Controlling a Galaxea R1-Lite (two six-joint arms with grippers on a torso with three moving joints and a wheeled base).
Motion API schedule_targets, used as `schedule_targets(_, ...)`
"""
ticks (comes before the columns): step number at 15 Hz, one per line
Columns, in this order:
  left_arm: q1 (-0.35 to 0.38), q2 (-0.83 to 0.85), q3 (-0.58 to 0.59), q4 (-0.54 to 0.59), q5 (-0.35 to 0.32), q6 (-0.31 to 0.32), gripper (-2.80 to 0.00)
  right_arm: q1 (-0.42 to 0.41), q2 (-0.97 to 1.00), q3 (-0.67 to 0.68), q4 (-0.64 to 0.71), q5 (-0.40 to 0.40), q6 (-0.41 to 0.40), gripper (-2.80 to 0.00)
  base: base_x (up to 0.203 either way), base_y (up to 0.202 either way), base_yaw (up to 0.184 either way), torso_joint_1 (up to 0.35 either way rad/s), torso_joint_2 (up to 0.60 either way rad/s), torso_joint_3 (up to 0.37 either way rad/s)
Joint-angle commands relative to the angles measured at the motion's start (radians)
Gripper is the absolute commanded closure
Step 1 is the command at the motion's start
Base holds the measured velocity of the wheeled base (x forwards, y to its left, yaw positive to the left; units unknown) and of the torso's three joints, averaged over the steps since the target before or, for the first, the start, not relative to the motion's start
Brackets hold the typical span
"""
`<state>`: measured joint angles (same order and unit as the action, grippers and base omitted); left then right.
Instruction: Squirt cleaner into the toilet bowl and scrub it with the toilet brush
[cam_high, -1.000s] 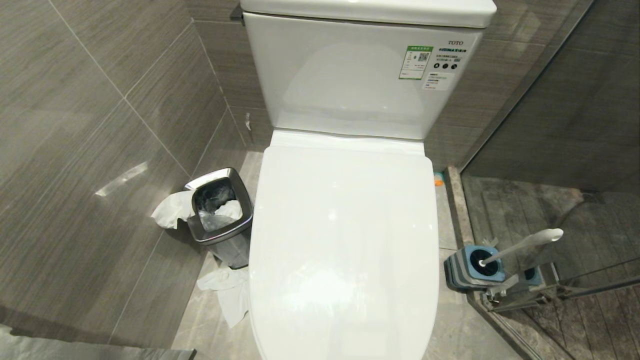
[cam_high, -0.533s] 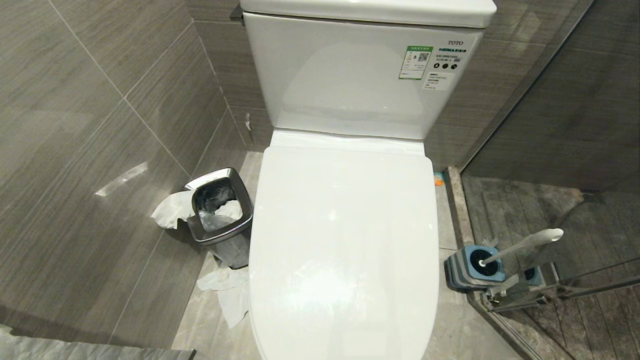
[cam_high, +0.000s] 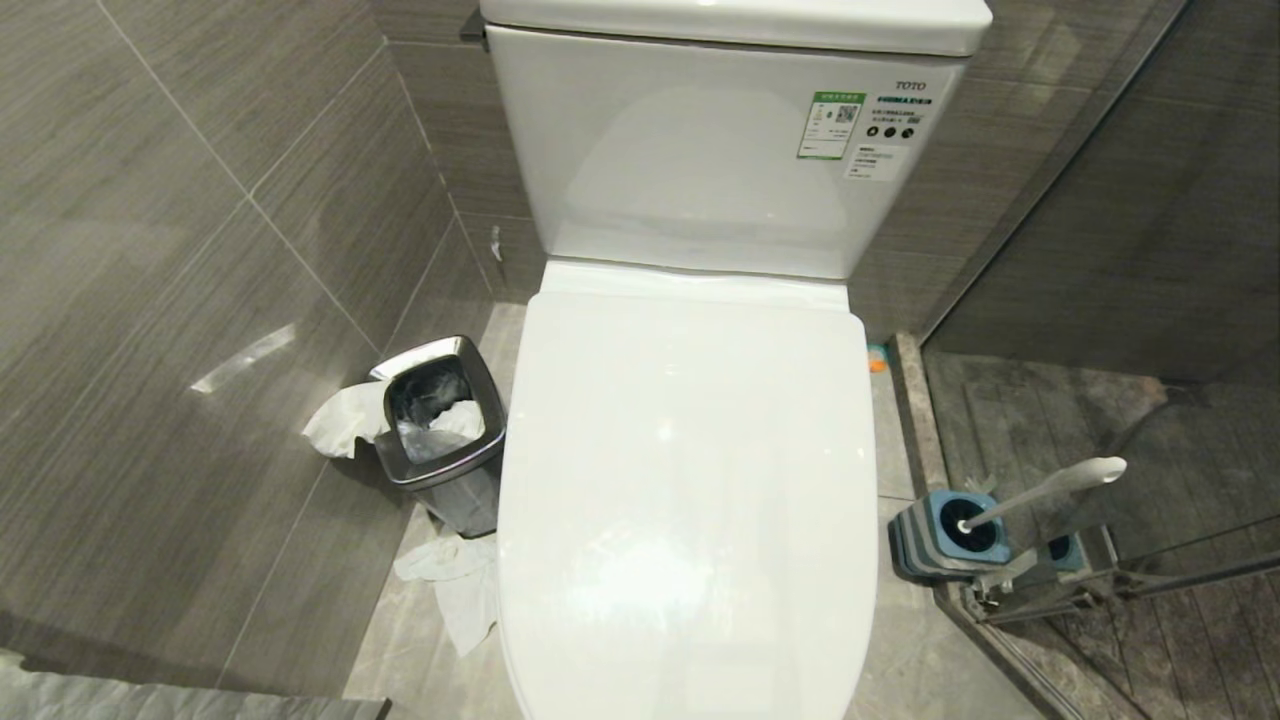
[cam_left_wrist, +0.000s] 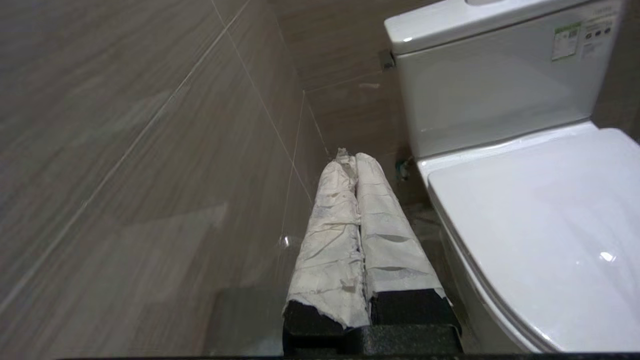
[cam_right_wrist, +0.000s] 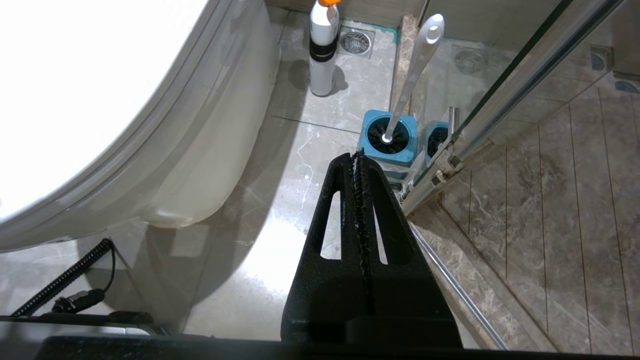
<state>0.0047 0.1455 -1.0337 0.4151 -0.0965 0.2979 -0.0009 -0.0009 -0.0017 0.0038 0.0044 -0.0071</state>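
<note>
Looking down from the head, you see the toilet bowl (cam_high: 688, 480) filling centre frame with its lid down; the toilet brush (cam_high: 1050, 490) stands in its blue holder (cam_high: 945, 535) at lower right, a steel bin (cam_high: 440, 425) at left. Neither arm shows here. Left wrist: your left gripper (cam_left_wrist: 350, 160), wrapped white, is pressed together on nothing beside the bowl. Right wrist: right gripper (cam_right_wrist: 358, 159), jaws closed and empty, hangs near the brush; a grey bottle (cam_right_wrist: 322, 47) stands at top centre.
</note>
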Motion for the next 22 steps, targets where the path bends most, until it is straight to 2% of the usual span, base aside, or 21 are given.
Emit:
schedule_targets(1,-0.003,-0.119,0.096,0.002,0.058,0.007,0.00,-0.001,0.001,0.000,0.001,0.000,-0.001,0.00,0.000,0.000,0.000,0.000,0.00,0.000)
schedule_targets(3,-0.003,-0.145,0.160,-0.012,0.120,0.008,0.00,-0.001,0.001,0.000,0.000,0.001,-0.001,0.00,0.000,0.000,0.000,0.000,0.00,0.000)
schedule_targets(4,-0.003,-0.145,0.182,-0.025,0.125,0.006,0.00,-0.001,0.001,0.000,0.000,0.001,-0.001,0.00,0.000,0.000,0.000,0.000,0.00,0.000)
schedule_targets(7,-0.003,-0.145,0.298,-0.139,0.126,0.006,0.00,-0.001,0.001,0.000,0.001,0.000,-0.001,0.00,0.000,0.000,0.000,0.000,0.00,0.000)
schedule_targets(15,-0.005,-0.145,0.762,-0.522,0.127,-0.007,0.00,-0.001,0.001,0.000,0.000,0.000,-0.001,0.00,0.000,0.000,0.000,0.000,0.00,0.000)
schedule_targets(19,-0.005,-0.145,0.932,-0.608,0.131,-0.010,0.00,0.000,0.001,0.000,-0.001,0.002,-0.001,0.00,0.000,0.000,0.000,0.000,0.00,0.000)
schedule_targets(22,-0.004,-0.145,1.034,-0.650,0.133,-0.043,0.00,-0.001,0.001,0.000,0.001,0.000,-0.001,0.00,0.000,0.000,0.000,0.000,0.00,0.000)
